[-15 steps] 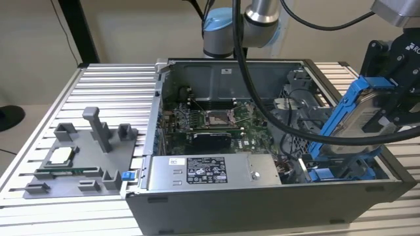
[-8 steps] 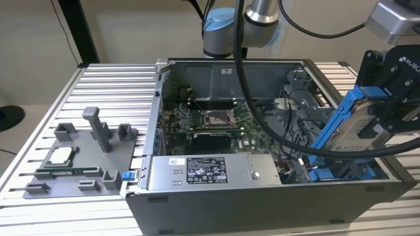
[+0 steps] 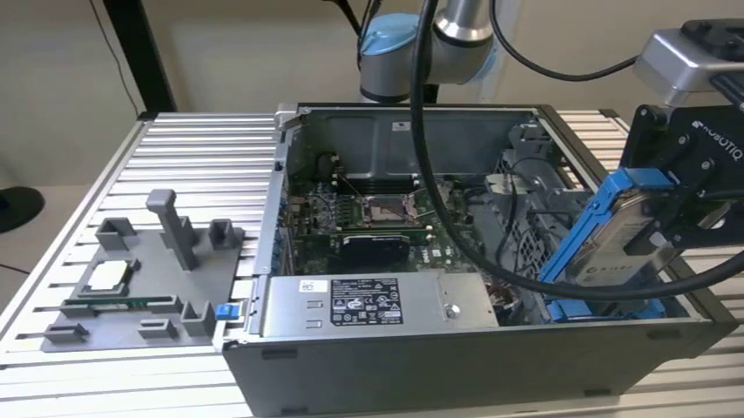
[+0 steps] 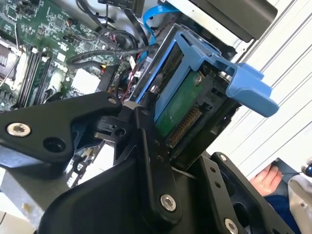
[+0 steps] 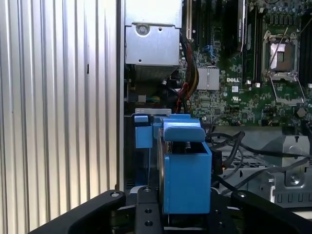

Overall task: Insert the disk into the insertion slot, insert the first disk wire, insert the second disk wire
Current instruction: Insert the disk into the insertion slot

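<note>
**Exterior view, then the two wrist views: disk held at the case corner**

Exterior view. The black claw [image 3: 668, 228] is closed on the flat silver-grey disk in its bright blue plastic frame [image 3: 616, 235]. The disk is tilted, with its labelled face to the camera, over the corner of the open grey computer case [image 3: 465, 353] at the exterior view's right. Its lower end is near the blue fittings [image 3: 605, 309] inside the case; whether they touch cannot be judged. The case stands on the ribbed aluminium table [image 3: 198, 148]. This view gives the disk's tilt against the case.

Second wrist view. Black fingers [image 4: 148, 146] clamp the disk across its flat faces. Where the exterior view presents the label, this one presents the underside: the green circuit board [image 4: 181, 105] and the row of connector pins [image 4: 184, 127]. Judgement: the disk is stiff, dense and fairly heavy, with smooth metal faces. The board and pins are fragile, so the grip must not crush them. A person's hand [image 4: 265, 180] lies beyond the case.

First wrist view. The disk is seen end-on, with the blue frame tab [image 5: 183, 130] just inside the case wall. The grey power-supply box [image 5: 151, 44] and the green motherboard [image 5: 243, 92] lie beyond it.
</note>
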You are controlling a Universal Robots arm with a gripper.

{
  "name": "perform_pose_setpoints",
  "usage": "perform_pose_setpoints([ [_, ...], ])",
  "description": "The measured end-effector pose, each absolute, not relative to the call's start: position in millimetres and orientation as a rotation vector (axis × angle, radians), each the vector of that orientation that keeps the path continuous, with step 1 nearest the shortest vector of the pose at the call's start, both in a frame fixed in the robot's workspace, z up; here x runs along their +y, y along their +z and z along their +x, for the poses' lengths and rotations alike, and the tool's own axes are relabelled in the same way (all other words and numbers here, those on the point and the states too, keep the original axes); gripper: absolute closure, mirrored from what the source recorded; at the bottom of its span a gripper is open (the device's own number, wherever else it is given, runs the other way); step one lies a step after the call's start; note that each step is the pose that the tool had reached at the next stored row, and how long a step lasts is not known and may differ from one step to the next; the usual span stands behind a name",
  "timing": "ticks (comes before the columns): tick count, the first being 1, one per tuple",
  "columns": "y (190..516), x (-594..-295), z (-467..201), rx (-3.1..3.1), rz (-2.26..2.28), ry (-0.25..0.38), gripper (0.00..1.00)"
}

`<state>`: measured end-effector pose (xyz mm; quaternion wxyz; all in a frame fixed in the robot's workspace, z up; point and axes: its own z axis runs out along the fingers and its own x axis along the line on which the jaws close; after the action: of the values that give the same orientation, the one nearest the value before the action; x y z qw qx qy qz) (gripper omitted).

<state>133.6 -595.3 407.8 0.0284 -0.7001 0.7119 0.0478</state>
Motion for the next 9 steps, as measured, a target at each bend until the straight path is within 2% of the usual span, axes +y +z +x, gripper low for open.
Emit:
perform_pose_setpoints([
  [9, 400.2, -595.3, 134.2, 2.195, -2.159, 0.151, 1.00],
])
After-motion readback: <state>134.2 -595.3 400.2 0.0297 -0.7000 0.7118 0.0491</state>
